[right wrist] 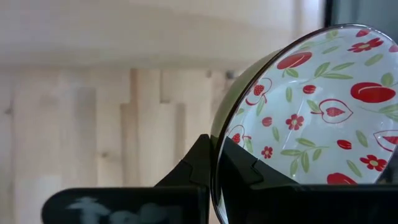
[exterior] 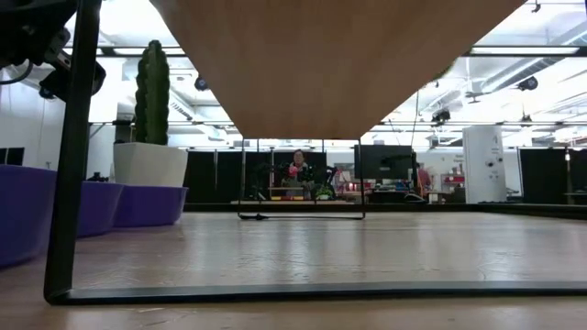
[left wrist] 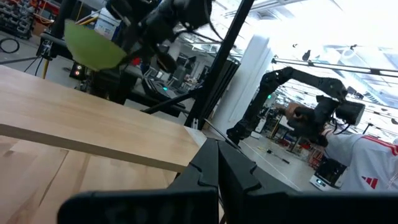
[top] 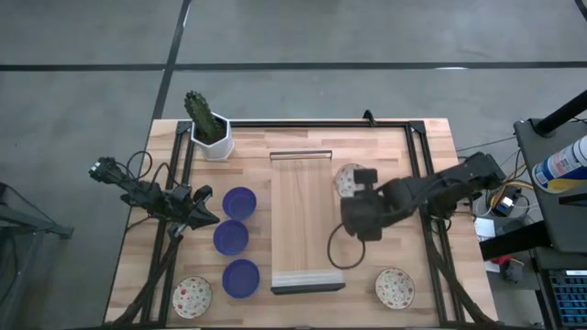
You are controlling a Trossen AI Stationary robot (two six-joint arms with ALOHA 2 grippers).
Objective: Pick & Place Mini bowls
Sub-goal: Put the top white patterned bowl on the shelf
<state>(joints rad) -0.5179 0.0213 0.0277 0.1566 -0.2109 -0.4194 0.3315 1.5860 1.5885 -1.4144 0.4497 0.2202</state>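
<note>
Three cobalt blue mini bowls sit in a column on the table left of a raised wooden board. One cream bowl with red pattern rests near the front left and another near the front right. My right gripper is just right of the board, shut on a third patterned bowl. My left gripper waits just left of the blue bowls, shut and touching nothing. My right gripper holds the patterned bowl by its rim, with one finger on the patterned inside and one on the light green outer wall. The bowl stands tilted on edge, and the left wrist view shows it lifted clear above the board's level.
The raised wooden board on a black wire stand fills the middle. A white pot with a green cactus stands at the far left corner. Black frame rails run along the table's sides. A person shows beyond the table.
</note>
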